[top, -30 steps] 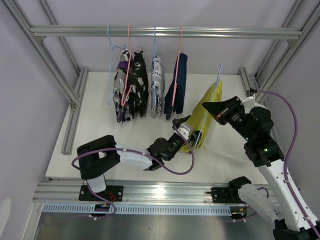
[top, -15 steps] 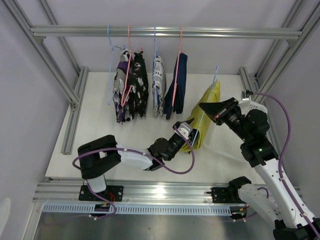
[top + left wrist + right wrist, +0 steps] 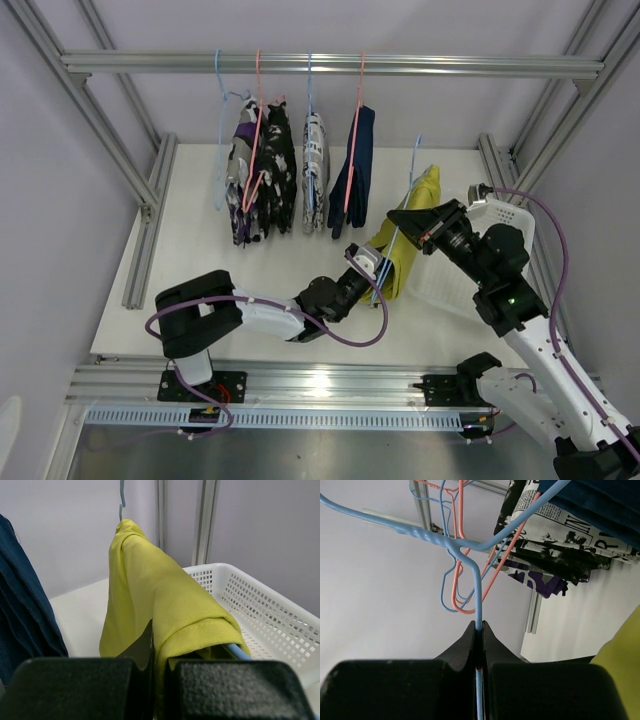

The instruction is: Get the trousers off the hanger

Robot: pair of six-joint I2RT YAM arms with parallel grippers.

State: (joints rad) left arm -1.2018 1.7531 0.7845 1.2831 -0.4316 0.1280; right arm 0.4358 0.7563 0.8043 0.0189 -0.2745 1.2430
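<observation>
Left end effector [image 3: 159, 652] clamped on yellow-green trousers [image 3: 150, 595], right end effector [image 3: 480, 632] clamped on their blue hanger [image 3: 478, 595] beside basket [image 3: 260, 610]; trousers not yet pulled off, four other trousers [image 3: 265, 185] hang on rail [image 3: 450, 66].

Robot lab test cell, aluminium frame [image 3: 450, 66], plain white walls [image 3: 40, 250], bolted arm bases [image 3: 195, 385]

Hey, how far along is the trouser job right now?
Done: the blue hanger with the yellow-green trousers is off the rail. In hand: right gripper clamps that hanger, left gripper pinches the cloth, not yet pulled free. Left: navy trousers and patterned trousers hang on the rail.
</observation>
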